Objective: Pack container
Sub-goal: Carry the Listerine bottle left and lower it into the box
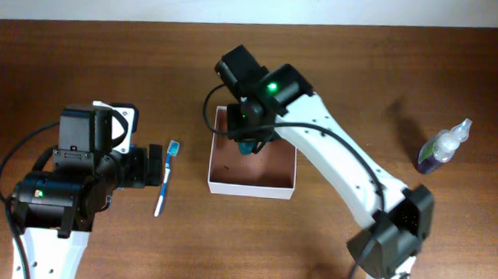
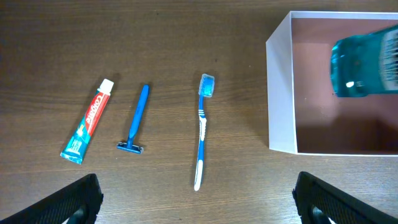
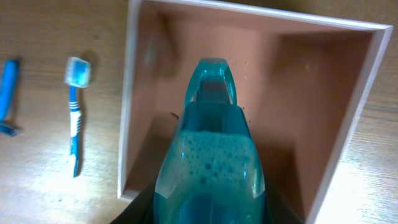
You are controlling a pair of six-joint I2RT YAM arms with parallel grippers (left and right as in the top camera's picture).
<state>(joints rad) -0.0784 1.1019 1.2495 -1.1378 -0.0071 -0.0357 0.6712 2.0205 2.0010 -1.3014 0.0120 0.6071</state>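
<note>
The container, a square white-walled box with a reddish-brown inside, sits mid-table; it also shows in the left wrist view and the right wrist view. My right gripper is shut on a teal bottle of bubbly liquid and holds it over the container's inside; the bottle also shows in the left wrist view. My left gripper is open and empty, just left of a blue-and-white toothbrush, also seen in the left wrist view.
A blue razor and a toothpaste tube lie left of the toothbrush. A purple spray bottle stands at the far right of the table.
</note>
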